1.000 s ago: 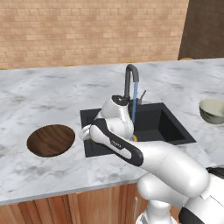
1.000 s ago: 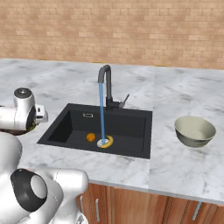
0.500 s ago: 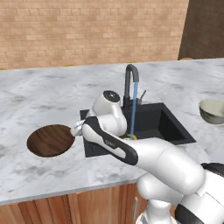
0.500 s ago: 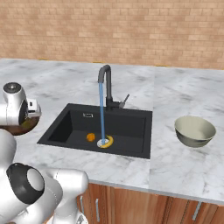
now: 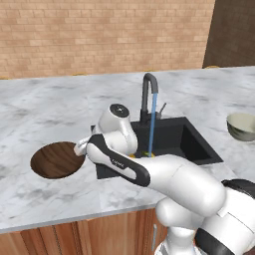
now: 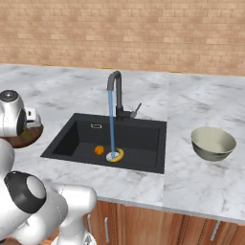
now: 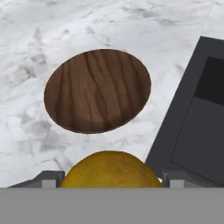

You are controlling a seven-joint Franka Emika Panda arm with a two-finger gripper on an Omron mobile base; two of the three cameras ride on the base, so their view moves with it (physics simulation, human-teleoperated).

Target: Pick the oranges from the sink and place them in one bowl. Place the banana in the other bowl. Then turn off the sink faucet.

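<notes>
Wooden bowl (image 7: 97,91) bare, orange (image 6: 99,150) in sink (image 6: 143,131)

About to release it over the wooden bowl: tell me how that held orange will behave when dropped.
The orange between the hand's fingertips looks round and smooth, so it will probably roll on landing. The wooden bowl looks shallow, so a high drop might bounce it out. It seems firm, unlikely to bruise.

Bare desk (image 7: 26,109) is seen all around the wooden bowl (image 7: 97,89), whose hollow lies unobstructed. The sink (image 7: 192,127) rim lies just beside it.
</notes>
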